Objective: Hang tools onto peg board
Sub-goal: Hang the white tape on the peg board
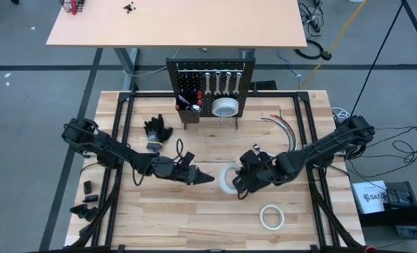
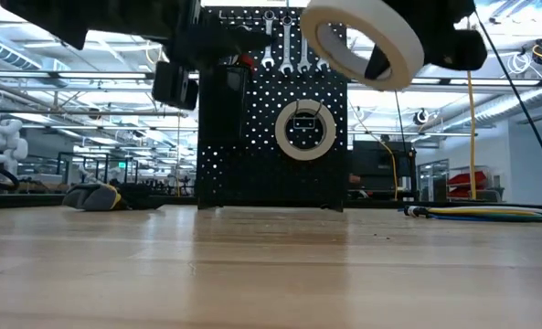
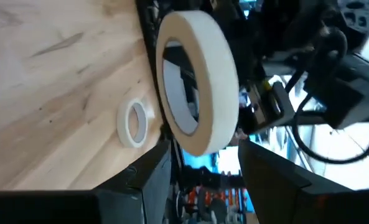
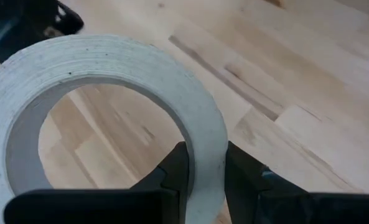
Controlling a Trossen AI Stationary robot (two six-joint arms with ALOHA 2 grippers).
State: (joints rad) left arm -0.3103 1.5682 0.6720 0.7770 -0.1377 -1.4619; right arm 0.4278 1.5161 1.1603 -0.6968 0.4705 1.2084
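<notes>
A white tape roll (image 1: 227,179) hangs above the table's middle, with my right gripper (image 1: 239,181) shut on it. The low view shows this roll (image 2: 362,41) high up and tilted. My left gripper (image 3: 203,155) is open just left of it. The roll's near rim (image 3: 203,140) stands just beyond its fingertips; no touch shows. The peg board (image 1: 209,77) stands upright at the far edge. It bears silver wrenches (image 1: 219,79), a bin with screwdrivers (image 1: 189,105) and another tape roll (image 1: 225,107) on its hooks. My right gripper pinches the roll's wall (image 4: 203,140), one finger inside the ring and one outside. The fingers slant down from the table's right side and lie across the band. The roll is lifted clear of the table and stands on edge, tilted.
Another white tape roll (image 1: 271,216) lies flat near the front right. Black gloves (image 1: 157,131) lie left of the peg board. Thin curved cables (image 1: 282,126) lie to its right. Bare wood stretches between the held roll and the peg board.
</notes>
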